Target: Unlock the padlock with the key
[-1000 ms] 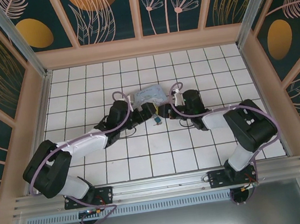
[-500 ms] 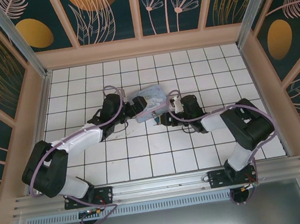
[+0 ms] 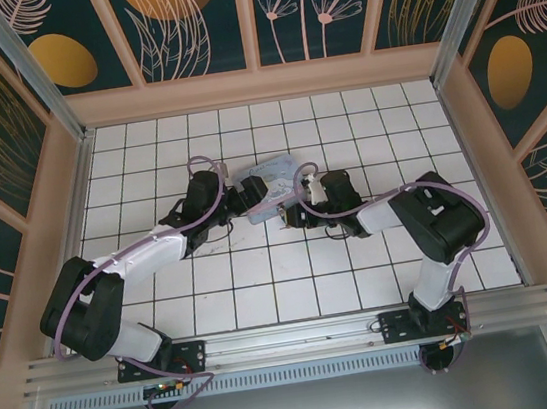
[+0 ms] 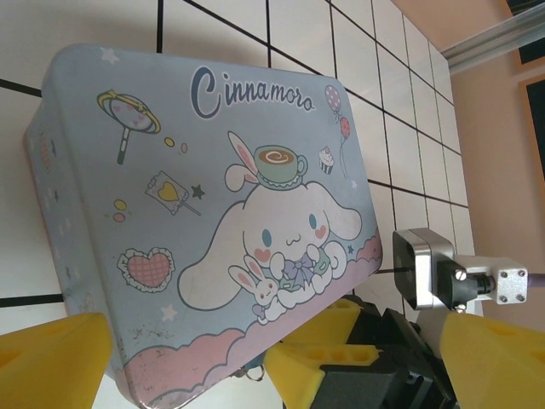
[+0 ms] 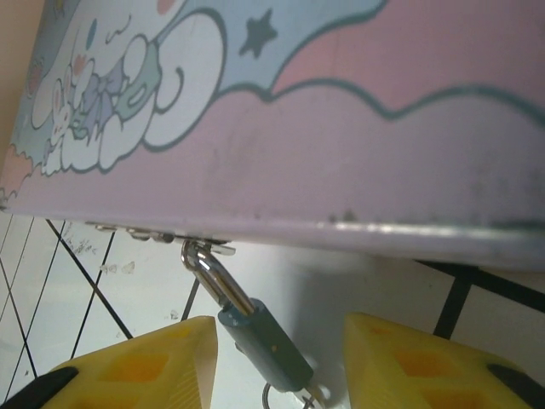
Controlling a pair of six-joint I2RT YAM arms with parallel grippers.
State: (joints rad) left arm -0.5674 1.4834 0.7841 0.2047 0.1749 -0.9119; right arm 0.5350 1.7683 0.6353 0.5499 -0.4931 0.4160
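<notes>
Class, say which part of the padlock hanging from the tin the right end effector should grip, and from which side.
Grip the blue body of the padlock across its sides, coming from the front edge of the tin. Its thin shackle is hooked through the hasp, so the body juts out free between the fingers of the closing right end effector.

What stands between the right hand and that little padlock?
Nothing visible. The padlock hangs from the tin's edge, right in the open gap between the right hand's yellow fingers.
</notes>
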